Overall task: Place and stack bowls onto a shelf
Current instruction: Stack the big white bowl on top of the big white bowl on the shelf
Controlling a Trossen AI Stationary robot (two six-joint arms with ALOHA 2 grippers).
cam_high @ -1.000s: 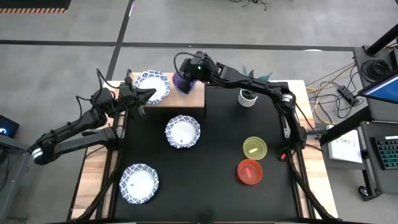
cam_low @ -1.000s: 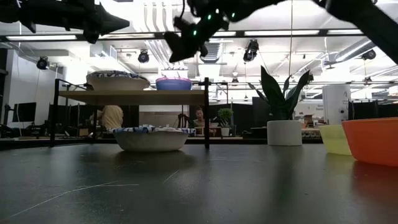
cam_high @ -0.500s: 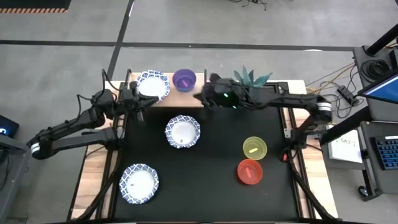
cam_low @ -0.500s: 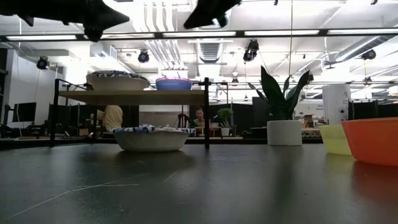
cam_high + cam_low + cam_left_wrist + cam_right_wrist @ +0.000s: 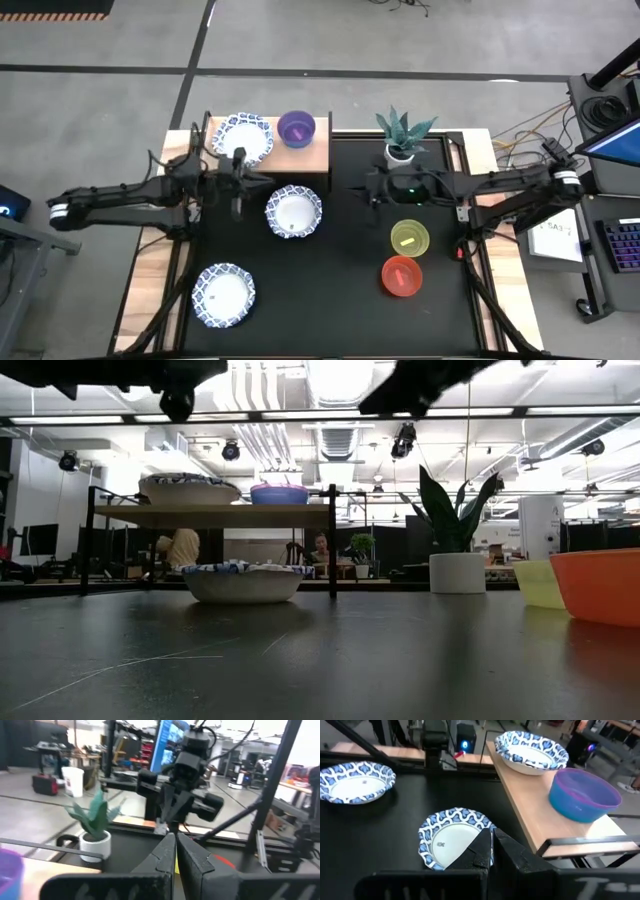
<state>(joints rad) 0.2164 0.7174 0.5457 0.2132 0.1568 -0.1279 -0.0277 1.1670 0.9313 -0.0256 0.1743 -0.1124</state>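
Note:
The shelf (image 5: 312,160) stands at the table's far left. On its wood top sit a patterned bowl (image 5: 243,137) and the purple bowl (image 5: 297,127). A second patterned bowl (image 5: 294,211) rests on the table just in front of the shelf. A third patterned bowl (image 5: 224,294) lies near the near left corner. The yellow bowl (image 5: 409,238) and the red bowl (image 5: 402,276) sit on the right. My left gripper (image 5: 255,180) hovers shut, above the table by the shelf's near edge. My right gripper (image 5: 366,190) hovers shut at mid-table, facing the left one. No blue bowl shows.
A white pot with a green plant (image 5: 400,142) stands at the table's far edge, right of the shelf. Bare black table (image 5: 340,290) lies between the bowls on the left and those on the right. In the low view, people (image 5: 181,548) show in the room beyond.
My right gripper has drawn back from the purple bowl on the shelf toward the table's right and near side. The purple bowl now sits flat on the shelf. My left gripper has moved from beside the shelf's patterned bowl toward the right and the near edge.

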